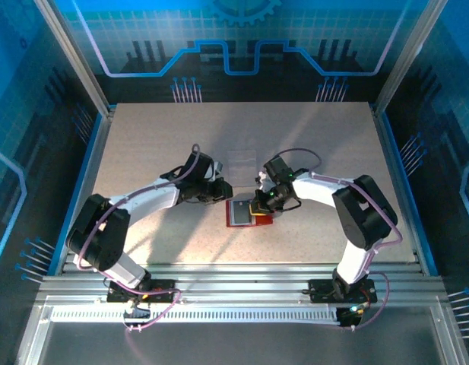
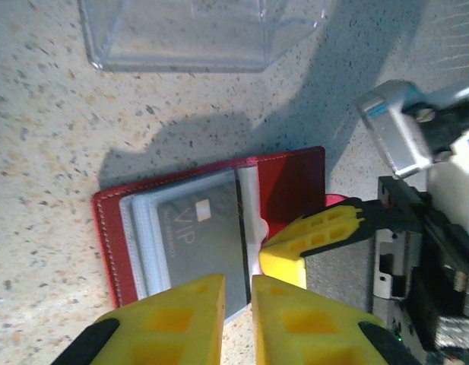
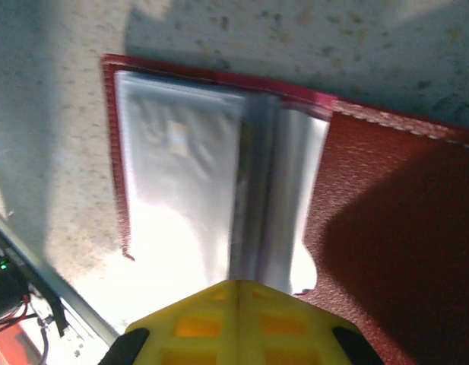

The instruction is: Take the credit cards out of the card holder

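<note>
The red card holder (image 1: 242, 215) lies open on the table between my two grippers. In the left wrist view its red cover (image 2: 295, 179) frames pale pockets. A dark grey credit card (image 2: 196, 236) marked VIP lies inside one pocket. My left gripper's fingers stand almost together, and the narrow gap between them is empty. My right gripper (image 2: 283, 255) is shut, its tip pressing on the holder beside the fold, on the right flap (image 3: 394, 228). Its joined fingertips (image 3: 238, 283) hold nothing. Glare washes out the pockets (image 3: 181, 167).
A clear plastic tray (image 2: 196, 38) (image 1: 240, 161) stands just beyond the holder, also seen behind both grippers. Speckled tabletop (image 1: 166, 137) spreads to the left and back. Metal rails (image 1: 234, 274) run along the near edge by the arm bases.
</note>
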{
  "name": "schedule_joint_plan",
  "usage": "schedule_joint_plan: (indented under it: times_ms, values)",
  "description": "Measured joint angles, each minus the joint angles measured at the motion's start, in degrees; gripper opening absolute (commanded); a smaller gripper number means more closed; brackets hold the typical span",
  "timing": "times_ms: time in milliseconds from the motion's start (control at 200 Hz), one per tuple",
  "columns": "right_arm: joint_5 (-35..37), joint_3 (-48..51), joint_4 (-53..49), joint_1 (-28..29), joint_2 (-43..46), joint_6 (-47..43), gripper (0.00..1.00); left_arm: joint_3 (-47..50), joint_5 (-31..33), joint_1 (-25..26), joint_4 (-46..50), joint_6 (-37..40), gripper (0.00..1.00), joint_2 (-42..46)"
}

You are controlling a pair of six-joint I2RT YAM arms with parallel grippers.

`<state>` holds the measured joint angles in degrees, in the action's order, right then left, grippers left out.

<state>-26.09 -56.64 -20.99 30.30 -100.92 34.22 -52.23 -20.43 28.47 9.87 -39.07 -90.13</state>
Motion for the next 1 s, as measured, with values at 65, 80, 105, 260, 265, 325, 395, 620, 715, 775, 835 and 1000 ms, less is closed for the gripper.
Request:
schedule_joint_plan:
  times_ms: [65, 80, 105, 260, 265, 325, 395, 620, 715, 775, 835, 1000]
  values:
    - [-0.17, 0.35, 0.79, 0.0, 0.79, 0.76, 0.03, 0.0, 0.09, 0.57, -0.17, -0.52, 0.14, -0.39]
    - [-0.17, 0.46, 1.01, 0.0, 0.87, 0.9, 0.03, 0.0, 0.07, 0.66, -0.31, -0.63, 0.14, -0.55]
    - [-0.2, 0.57, 1.22, 0.0, 0.98, 1.07, 0.03, 0.0, 0.07, 0.79, -0.44, -0.96, 0.14, -0.79]
    - [-0.37, 1.9, 2.51, 0.0, 1.09, 2.16, 0.04, -0.02, -0.24, 1.31, -1.49, -1.88, 0.12, -3.23]
    - [-0.37, 1.95, 2.58, 0.0, 1.09, 2.23, 0.04, -0.02, -0.26, 1.31, -1.49, -1.9, 0.12, -3.3]
    - [-0.39, 2.49, 2.99, 0.0, 1.31, 2.49, 0.06, -0.02, -0.55, 1.77, -1.99, -2.73, 0.12, -4.11]
    - [-0.76, 3.39, 4.24, -0.07, 1.81, 3.28, 0.07, -0.02, -1.51, 2.4, -2.86, -3.67, 0.1, -5.01]
    - [-5.22, 9.16, 12.83, -3.28, 2.43, 7.02, 0.08, -0.02, -4.17, 5.62, -6.14, -7.23, 0.09, -7.78]
    - [-5.99, 10.75, 14.27, -4.48, 2.03, 7.98, 0.08, -0.02, -4.5, 6.38, -6.16, -7.61, 0.09, -8.17]
    - [-6.14, 11.52, 15.43, -4.48, 1.9, 8.46, 0.08, -0.02, -4.46, 6.43, -6.12, -7.58, 0.09, -8.2]
    - [-6.19, 12.61, 16.63, -4.37, 1.9, 8.96, 0.07, -0.02, -4.44, 6.4, -6.05, -7.56, 0.09, -8.2]
    - [-6.51, 14.27, 19.85, -3.63, 1.9, 10.84, 0.07, -0.7, -4.39, 6.43, -4.37, -7.13, 0.09, -8.24]
